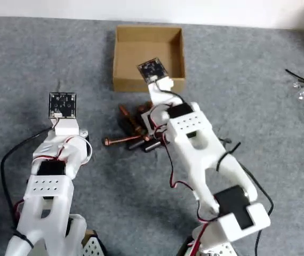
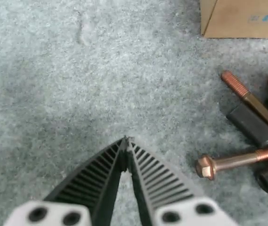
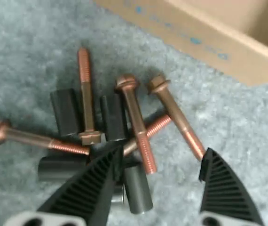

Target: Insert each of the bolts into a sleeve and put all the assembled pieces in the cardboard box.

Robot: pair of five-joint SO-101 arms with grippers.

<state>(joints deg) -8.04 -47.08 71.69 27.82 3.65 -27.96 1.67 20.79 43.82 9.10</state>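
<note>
Copper bolts (image 3: 135, 113), black tubular sleeves (image 3: 67, 110) loose, none joined; brown cardboard box (image 1: 130, 80) bare.
Right gripper (image 3: 163, 150) agape over them; left gripper (image 2: 126, 140) closed, at their nine o'clock.

The bolts (image 1: 121, 141) and sleeves (image 1: 151, 145) lie heaped together, just at six o'clock of the cardboard box (image 1: 130, 84).

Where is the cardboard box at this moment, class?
In the high view, the cardboard box sits far-centre on the grey carpet, directly beyond the pile of bolts and sleeves.
</note>
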